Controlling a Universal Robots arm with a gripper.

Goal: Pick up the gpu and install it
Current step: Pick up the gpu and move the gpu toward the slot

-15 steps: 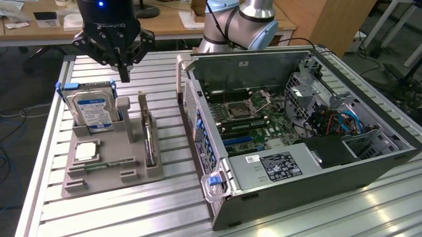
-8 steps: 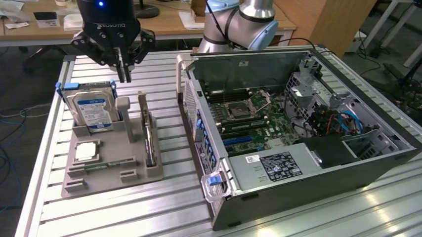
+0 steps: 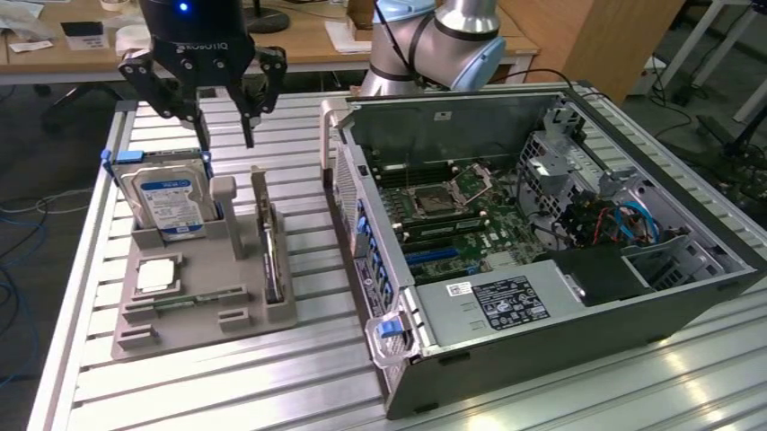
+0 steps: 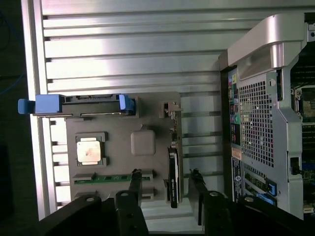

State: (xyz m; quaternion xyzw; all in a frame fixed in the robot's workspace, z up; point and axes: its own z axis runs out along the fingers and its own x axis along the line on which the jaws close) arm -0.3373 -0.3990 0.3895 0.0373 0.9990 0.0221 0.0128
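The slatted metal worktop carries an open computer case on the exterior view's right, its motherboard exposed. On that view's left sits a grey holder. A hard drive stands upright at the holder's far end. The gpu stands on edge in a slot along the holder's side nearest the case. The gripper hangs above the holder's far end, clear of the gpu. Its fingers are spread wide and hold nothing. In the wrist view the fingers sit either side of the gpu below.
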